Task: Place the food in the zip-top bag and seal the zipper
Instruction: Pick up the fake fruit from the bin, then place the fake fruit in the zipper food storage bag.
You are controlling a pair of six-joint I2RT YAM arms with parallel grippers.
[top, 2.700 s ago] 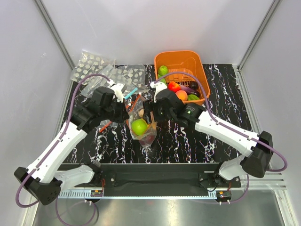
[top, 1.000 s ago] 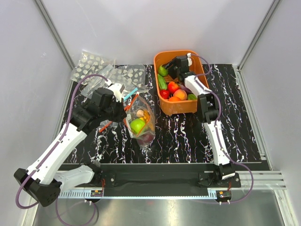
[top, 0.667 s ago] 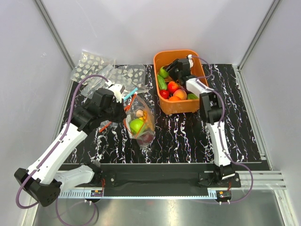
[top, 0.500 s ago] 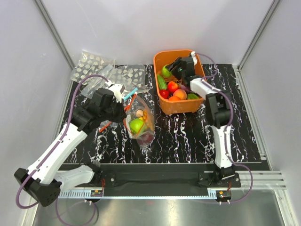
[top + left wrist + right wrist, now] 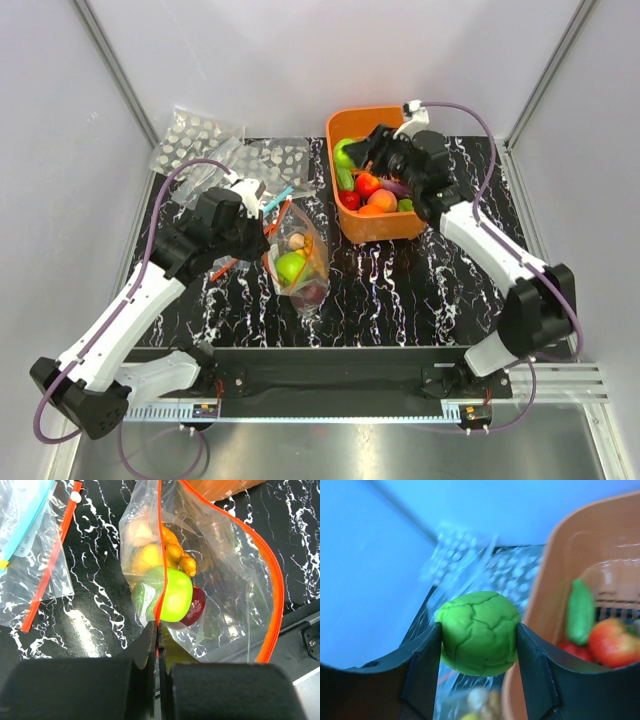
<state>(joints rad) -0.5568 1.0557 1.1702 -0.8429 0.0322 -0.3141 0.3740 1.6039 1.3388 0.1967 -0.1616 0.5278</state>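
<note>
Fingers [image 5: 422, 672], right gripper [image 5: 479, 640]: clamped on green food [image 5: 477, 625], frame centre; left gripper [image 5: 156, 630]: pinching zipper [image 5: 160, 530] of zip-top bag [image 5: 220, 580], lower centre.

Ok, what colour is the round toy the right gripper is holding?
The round toy is bright green with crack-like lines, clearest in the right wrist view.

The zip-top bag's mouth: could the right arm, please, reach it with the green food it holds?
Probably yes. The left gripper pinches the zipper, holding the zip-top bag open, and nothing stands between it and the right gripper, clamped on the green food by the orange basket's rim.
</note>
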